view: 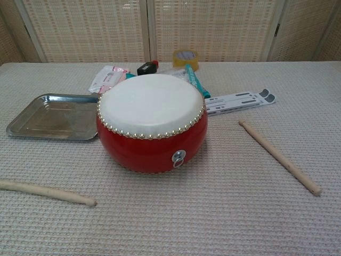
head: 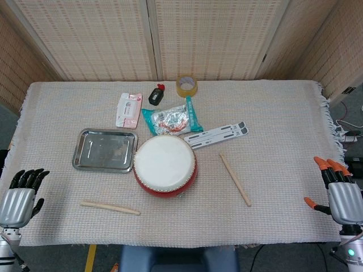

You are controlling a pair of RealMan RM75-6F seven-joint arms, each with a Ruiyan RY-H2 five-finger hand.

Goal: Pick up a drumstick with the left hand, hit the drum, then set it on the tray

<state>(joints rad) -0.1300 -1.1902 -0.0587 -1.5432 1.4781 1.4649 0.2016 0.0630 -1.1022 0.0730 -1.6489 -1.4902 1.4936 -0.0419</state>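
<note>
L robot hand (head: 21, 195) and R robot hand (head: 339, 191) sit at the worktop's (head: 283, 113) near corners, both w/ fingers spread, holding nothing. Red drum (head: 165, 165) stands mid-cloth, steel tray (head: 105, 149) just left of it. One drumstick (head: 110, 207) lies front-left of drum, nearer L hand; another drumstick (head: 235, 179) lies to its right.

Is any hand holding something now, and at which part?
Nothing is held. The left hand and right hand are empty at the table edges; both drumsticks lie untouched.
</note>
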